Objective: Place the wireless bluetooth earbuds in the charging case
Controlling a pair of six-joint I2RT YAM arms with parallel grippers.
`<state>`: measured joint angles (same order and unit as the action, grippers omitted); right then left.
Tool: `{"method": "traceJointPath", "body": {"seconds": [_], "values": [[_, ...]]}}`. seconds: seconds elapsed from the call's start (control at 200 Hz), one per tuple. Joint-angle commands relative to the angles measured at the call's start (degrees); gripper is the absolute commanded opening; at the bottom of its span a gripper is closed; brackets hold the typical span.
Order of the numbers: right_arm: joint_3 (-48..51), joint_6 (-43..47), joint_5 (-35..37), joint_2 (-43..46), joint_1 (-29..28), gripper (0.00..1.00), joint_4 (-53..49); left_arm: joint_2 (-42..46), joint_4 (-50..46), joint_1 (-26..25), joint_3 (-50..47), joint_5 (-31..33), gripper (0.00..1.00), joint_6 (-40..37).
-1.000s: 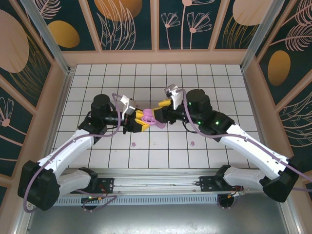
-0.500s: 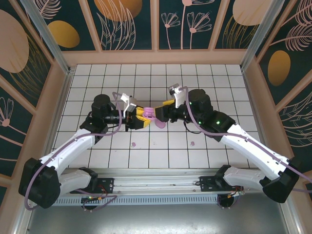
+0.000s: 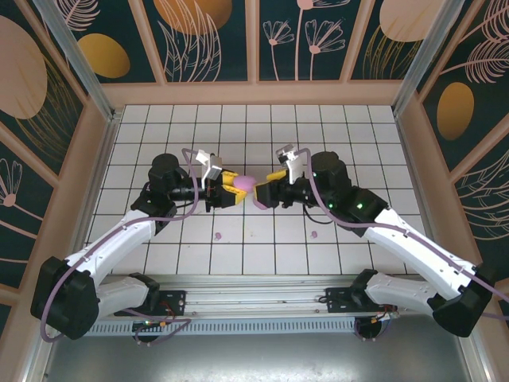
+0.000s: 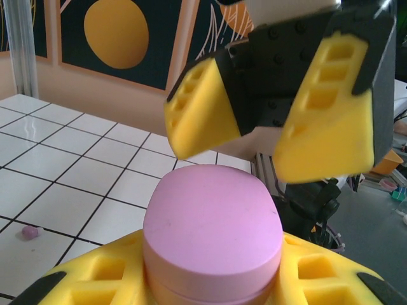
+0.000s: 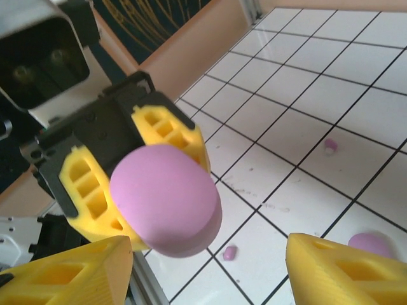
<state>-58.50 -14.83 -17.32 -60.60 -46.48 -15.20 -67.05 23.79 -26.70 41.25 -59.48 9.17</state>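
Left gripper (image 3: pixel 236 189) pinches the pink-purple charging case (image 3: pixel 244 183) between its yellow pads, held off the tiles. From the left wrist view the case (image 4: pixel 213 235) sits low between the pads, and a seam runs round it near the grip line. It looks shut to us.

Right gripper (image 3: pixel 267 186) faces it, jaws spread, just apart from the case and touching nothing. The case face lines up with the gap between the right jaws.

The earbuds are not in any jaws. One earbud (image 3: pixel 217 235) lies on the tiles down and to the near side of the left jaws, and a second earbud (image 3: pixel 313 234) lies down and near of the right jaws, both well apart from the case. A larger pink-purple oval (image 5: pixel 369 244) lies on the tile under the right jaws.

We judge these risks:
- The case is smooth and rounded and held by its lower edge, so a push or pry from the right jaws could pop it out.
- The right pads could clash with the left pads because clearance is tight.
- The tiny earbuds are easy to flick away if a pad comes down off-centre.
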Motion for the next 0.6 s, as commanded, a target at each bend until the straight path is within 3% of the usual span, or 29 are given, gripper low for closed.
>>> {"method": "traceJointPath", "body": {"seconds": [0.0,0.35,0.596], "values": [[0.75,2.89,-3.66,-0.64,-0.08,0.65,1.05,0.25,1.96,-0.3,-0.3,-1.19,0.09,0.59],[-4.42,3.22,-0.37,-5.4,0.13,0.64,0.12,1.02,1.63,-0.3,-0.78,-2.56,0.07,0.05],[-5.22,0.13,-0.46,-5.93,3.56,0.64,1.46,2.09,-0.41,-0.31,-1.33,-2.91,0.04,-2.84]]}}
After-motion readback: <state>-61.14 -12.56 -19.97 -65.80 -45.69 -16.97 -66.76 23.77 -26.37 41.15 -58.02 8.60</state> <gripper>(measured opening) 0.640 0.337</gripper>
